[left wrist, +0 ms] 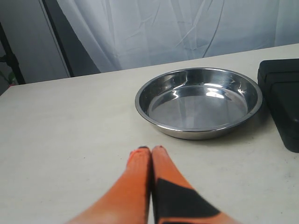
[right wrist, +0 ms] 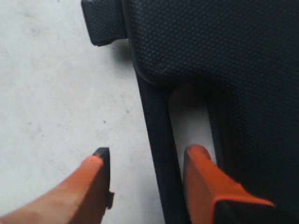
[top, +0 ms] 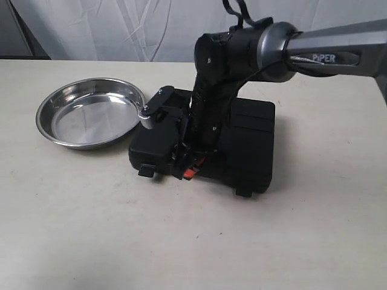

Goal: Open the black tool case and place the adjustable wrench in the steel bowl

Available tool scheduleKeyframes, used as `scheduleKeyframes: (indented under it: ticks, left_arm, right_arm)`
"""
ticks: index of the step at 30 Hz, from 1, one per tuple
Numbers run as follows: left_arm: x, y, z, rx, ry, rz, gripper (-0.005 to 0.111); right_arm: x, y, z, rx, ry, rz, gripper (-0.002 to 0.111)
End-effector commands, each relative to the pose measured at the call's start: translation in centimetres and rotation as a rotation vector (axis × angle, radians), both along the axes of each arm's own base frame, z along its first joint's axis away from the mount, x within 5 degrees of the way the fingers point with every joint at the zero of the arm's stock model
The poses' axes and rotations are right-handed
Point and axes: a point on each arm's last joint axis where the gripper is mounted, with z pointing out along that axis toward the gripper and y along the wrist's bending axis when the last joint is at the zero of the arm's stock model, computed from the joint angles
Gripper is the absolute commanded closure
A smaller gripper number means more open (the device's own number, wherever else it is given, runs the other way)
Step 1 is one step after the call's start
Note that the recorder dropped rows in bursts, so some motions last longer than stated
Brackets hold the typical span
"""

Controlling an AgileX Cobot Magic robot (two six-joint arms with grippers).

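The black tool case [top: 248, 142] lies closed in the middle of the table, handle side toward the front. My right gripper [top: 184, 166] reaches down at that front edge. In the right wrist view the right gripper [right wrist: 148, 154] is open and straddles the case's handle bar [right wrist: 156, 140]: one fingertip [right wrist: 196, 156] sits in the handle slot, the other [right wrist: 99, 161] hangs over the table outside. The steel bowl [top: 91, 112] stands empty left of the case. My left gripper [left wrist: 151, 149] is shut on nothing, high over the table short of the bowl [left wrist: 198, 100]. The adjustable wrench is hidden.
Two clip latches [top: 146, 171] [top: 243, 192] stick out from the case's front edge; one latch [right wrist: 103, 23] shows in the right wrist view. The case's corner [left wrist: 282, 102] lies beside the bowl. A white curtain hangs behind the table.
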Motion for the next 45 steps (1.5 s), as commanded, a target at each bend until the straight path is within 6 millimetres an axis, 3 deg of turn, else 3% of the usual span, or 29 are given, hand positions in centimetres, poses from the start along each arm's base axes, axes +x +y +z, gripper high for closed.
scheduleKeyframes:
  ticks: [1,5,11,15,32,45]
  left_arm:
    - [0.0,0.0,0.2,-0.007,-0.016,-0.001,0.106]
    - [0.0,0.0,0.2,-0.007,-0.016,-0.001,0.106]
    - [0.0,0.0,0.2,-0.007,-0.016,-0.001,0.106]
    - [0.0,0.0,0.2,-0.007,-0.016,-0.001,0.106]
    - [0.0,0.0,0.2,-0.007,-0.016,-0.001,0.106]
    - [0.0,0.0,0.2,-0.007,-0.016,-0.001,0.106]
  right_arm:
    - [0.4,0.2,-1.6,-0.016,0.0,0.005,0.064]
    - [0.4,0.2,-2.6,-0.029,0.015,0.005,0.071]
    - [0.3,0.2,-2.2,-0.029,0.018,0.007,0.109]
    - [0.3,0.1,-1.7,-0.025,0.013,0.008,0.105]
    - [-0.8,0.4,-0.3,0.029,0.122,-0.041,0.105]
    - [-0.6,0.1,0.3,0.014,0.073,-0.02,0.105]
